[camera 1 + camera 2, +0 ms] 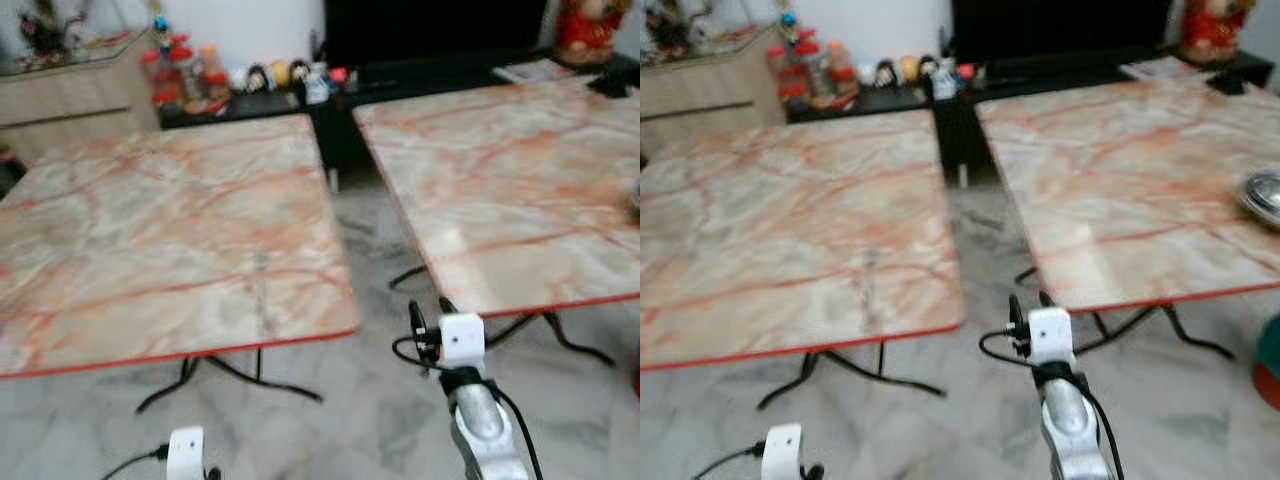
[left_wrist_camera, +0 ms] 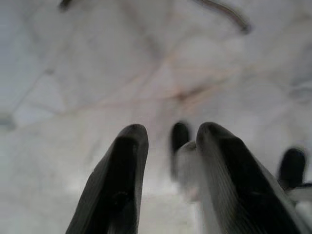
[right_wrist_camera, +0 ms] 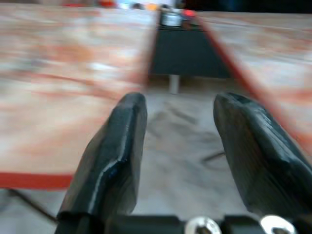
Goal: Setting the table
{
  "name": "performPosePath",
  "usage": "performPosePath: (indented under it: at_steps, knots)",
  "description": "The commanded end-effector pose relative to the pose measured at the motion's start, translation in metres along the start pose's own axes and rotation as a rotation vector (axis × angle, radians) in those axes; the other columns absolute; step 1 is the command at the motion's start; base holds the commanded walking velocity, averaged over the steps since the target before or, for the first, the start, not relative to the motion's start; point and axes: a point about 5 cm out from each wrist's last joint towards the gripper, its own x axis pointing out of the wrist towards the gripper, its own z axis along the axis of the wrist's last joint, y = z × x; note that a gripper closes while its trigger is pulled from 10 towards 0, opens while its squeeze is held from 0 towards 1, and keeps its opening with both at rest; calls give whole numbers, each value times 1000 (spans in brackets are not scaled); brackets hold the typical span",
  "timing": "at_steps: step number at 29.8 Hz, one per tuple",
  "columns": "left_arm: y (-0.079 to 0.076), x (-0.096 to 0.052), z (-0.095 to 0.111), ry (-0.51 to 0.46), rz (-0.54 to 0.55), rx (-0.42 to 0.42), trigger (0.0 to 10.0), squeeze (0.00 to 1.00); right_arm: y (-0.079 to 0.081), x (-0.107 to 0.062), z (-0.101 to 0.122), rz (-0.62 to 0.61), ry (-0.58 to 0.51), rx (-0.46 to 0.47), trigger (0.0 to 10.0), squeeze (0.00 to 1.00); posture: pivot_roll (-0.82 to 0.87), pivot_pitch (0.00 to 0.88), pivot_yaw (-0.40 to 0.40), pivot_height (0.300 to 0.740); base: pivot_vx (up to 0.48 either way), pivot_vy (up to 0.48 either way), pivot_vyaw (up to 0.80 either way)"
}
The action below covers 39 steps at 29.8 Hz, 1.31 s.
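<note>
Two marble-topped tables with red edges stand side by side, the left table [image 1: 170,230] and the right table [image 1: 510,180], with a strip of floor between them. A shiny metal bowl [image 1: 1262,195] rests near the right table's right side. My right gripper [image 1: 430,308] is raised in front of the gap, just off the right table's near left corner. It is open with nothing between its fingers [image 3: 122,141]. My left gripper [image 2: 168,131] hangs low over the pale floor, open and holding nothing.
A low black cabinet [image 1: 300,105] with small figurines and a dark screen runs along the back wall. A wooden sideboard [image 1: 70,95] stands at back left. Thin black table legs [image 1: 230,375] spread over the marble floor. A red and teal object [image 1: 1270,362] sits on the floor at far right.
</note>
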Motion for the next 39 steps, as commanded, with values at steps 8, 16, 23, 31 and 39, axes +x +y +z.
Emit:
performPosePath:
  at_steps: [8,16,23,31,39]
  knots:
    - [-3,1,4,-8,2,-16,10000,0,-8,8,6,-20,-23,-18,10000,0,-25,35,66,740,0,436,0]
    - [-5,2,8,-29,1,-14,10000,0,-8,22,22,-24,-76,-13,10000,0,-22,32,64,740,0,0,0]
    - [-5,2,9,-30,-7,-21,10000,0,-2,36,39,-8,-127,2,10000,0,-16,26,65,740,0,0,0]
    - [-5,2,9,-28,-3,-11,10000,0,6,43,55,11,-188,14,10000,0,-14,25,66,740,30,0,51]
    - [-4,2,9,-27,-3,-6,10000,0,4,44,54,-7,-179,33,10000,0,-14,25,69,740,252,0,220]
